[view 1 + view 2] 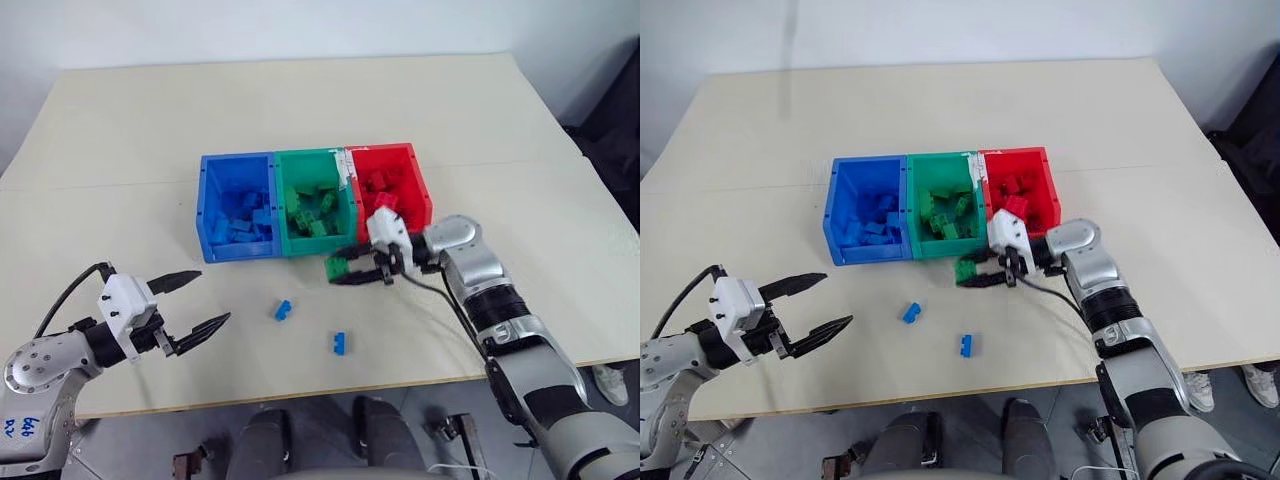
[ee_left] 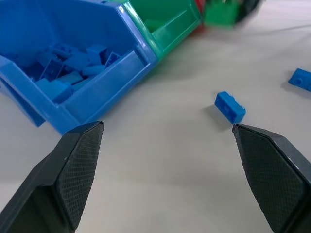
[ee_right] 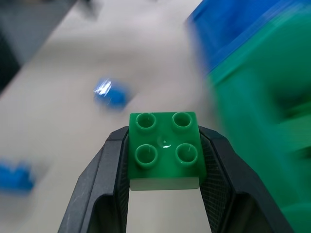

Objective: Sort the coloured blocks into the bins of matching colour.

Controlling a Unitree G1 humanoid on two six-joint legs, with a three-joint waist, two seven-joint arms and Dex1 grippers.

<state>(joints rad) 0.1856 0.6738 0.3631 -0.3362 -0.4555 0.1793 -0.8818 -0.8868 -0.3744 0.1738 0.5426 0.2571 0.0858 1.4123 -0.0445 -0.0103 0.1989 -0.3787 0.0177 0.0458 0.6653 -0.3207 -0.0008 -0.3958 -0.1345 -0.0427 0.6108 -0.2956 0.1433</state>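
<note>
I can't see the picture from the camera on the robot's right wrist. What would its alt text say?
A green block with four studs is clamped between the right gripper's two black fingers, above a pale table. Two blue blocks lie blurred on the table, and the green bin stands close by, with the blue bin beyond it.

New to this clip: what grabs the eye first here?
Three plastic bins side by side at mid-table: blue, green and red, each holding bricks of its own colour. The right pincer is shut on a green studded brick just in front of the green bin. Two small blue bricks lie loose on the beige table.
</note>
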